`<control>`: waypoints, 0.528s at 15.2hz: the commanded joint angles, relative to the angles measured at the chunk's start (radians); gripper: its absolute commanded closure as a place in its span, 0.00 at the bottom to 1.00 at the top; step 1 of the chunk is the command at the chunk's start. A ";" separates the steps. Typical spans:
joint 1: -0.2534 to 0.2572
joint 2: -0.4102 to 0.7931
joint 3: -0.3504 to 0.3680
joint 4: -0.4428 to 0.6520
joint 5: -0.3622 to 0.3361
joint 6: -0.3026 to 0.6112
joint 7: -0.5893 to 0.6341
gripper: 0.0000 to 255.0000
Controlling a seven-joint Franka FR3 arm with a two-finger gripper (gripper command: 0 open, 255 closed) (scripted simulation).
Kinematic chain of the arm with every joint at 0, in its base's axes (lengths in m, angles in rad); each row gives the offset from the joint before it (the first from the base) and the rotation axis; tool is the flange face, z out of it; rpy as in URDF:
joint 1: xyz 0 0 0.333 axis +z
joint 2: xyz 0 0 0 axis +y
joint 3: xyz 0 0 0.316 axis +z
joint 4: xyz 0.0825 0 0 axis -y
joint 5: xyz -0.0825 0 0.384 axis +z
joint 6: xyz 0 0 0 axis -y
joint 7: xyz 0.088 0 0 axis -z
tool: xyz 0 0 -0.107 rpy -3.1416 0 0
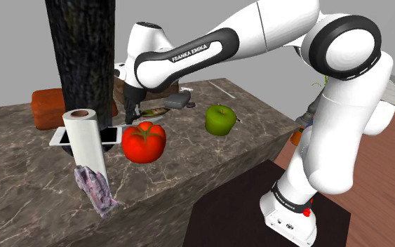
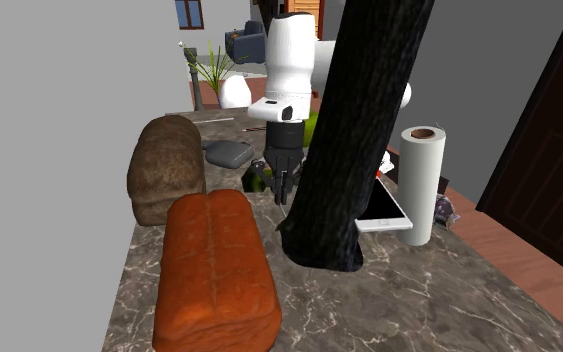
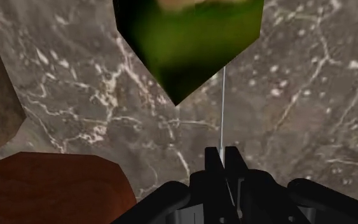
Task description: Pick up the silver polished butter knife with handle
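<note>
Gripper (image 3: 223, 158): pinched narrow on the knife (image 3: 222, 108), thin edge.
Risk: I fear it pivots loose, or snags the green lump (image 3: 187, 44) when lifted.

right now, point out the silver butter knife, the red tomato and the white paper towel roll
thin silver butter knife (image 3: 222, 108), wrist view, midway along its length
round red tomato (image 1: 144, 142), shoulder view, its front face
white paper towel roll (image 1: 85, 140), shoulder view, its side wall
</note>
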State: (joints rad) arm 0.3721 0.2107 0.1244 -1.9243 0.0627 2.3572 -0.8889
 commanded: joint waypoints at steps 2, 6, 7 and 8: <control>0.000 0.000 0.000 0.000 0.000 0.000 0.000 1.00; -0.001 -0.011 0.000 0.012 0.001 -0.024 0.000 1.00; -0.001 -0.016 0.000 0.020 0.001 -0.036 0.000 1.00; -0.002 -0.021 0.000 0.027 0.001 -0.048 0.001 1.00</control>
State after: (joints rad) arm 0.3714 0.1968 0.1243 -1.9003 0.0628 2.3179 -0.8873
